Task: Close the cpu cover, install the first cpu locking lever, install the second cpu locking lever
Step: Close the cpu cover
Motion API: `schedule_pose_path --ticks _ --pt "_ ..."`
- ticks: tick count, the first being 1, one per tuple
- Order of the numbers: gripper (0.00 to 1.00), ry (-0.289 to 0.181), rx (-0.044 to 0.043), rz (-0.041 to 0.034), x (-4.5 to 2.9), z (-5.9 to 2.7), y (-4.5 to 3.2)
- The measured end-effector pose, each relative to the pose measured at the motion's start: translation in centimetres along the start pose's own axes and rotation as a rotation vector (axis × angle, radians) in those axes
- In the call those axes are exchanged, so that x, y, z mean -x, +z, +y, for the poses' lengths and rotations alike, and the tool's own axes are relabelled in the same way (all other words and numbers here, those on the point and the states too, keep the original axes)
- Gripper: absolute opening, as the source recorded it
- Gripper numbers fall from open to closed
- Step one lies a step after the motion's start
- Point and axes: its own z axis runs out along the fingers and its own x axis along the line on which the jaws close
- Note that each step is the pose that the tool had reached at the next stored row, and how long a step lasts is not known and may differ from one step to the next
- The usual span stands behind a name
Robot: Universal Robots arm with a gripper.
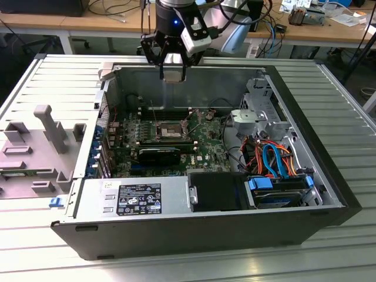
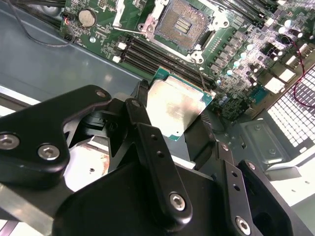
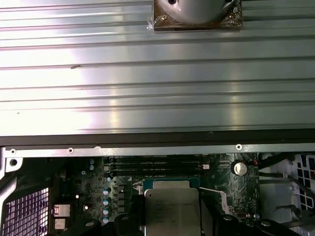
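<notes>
Hanging over the far wall of the open computer case, the end effector has its fingers closed onto opposite edges of a square processor chip. The chip's silvery lid and green rim show in both wrist views, and it is carried clear of the board, touching nothing below. Beneath and forward of it lies the green board, with the socket near its middle. The gold contact field is bare in the second wrist view, so the socket is unfilled. The cpu cover sits at that socket. I judge it open, since a silvery frame appears folded back just beside the contacts, though its exact angle is hard to tell. What look like thin wire levers stand up at the socket's sides, not latched. The case rests on a ribbed metal tabletop. Judgement: none of the three named steps has begun and the work stands at carrying the chip. Closing the cover calls for the chip to sit flat and square in the socket first, with the end effector clear of the raised levers and the frame.
</notes>
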Motion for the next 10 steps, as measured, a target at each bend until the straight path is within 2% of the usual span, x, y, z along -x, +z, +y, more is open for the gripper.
schedule_pose_path --ticks 10 --pt "0.55 0.0 -0.0001 0.0 -0.22 -0.07 0.47"
